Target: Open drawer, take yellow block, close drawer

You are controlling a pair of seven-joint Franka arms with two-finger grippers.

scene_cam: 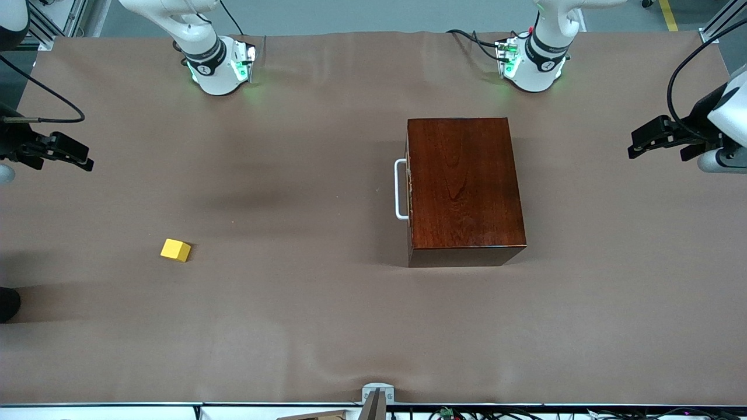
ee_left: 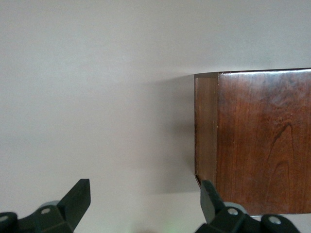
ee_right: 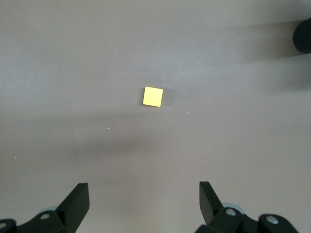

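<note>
Judging from how things lie, the drawer (scene_cam: 410, 189) looks shut in its wooden box (scene_cam: 464, 189) and the yellow block (scene_cam: 175, 249) sits out on the desk (scene_cam: 303, 326), so little seems left to do. Any further pull should take the white handle (scene_cam: 400, 189) squarely at its middle. My left claw (ee_left: 145, 204) hangs released above the desk beside the box's corner. My right claw (ee_right: 144, 204) hangs released too, with the block well below it.
</note>
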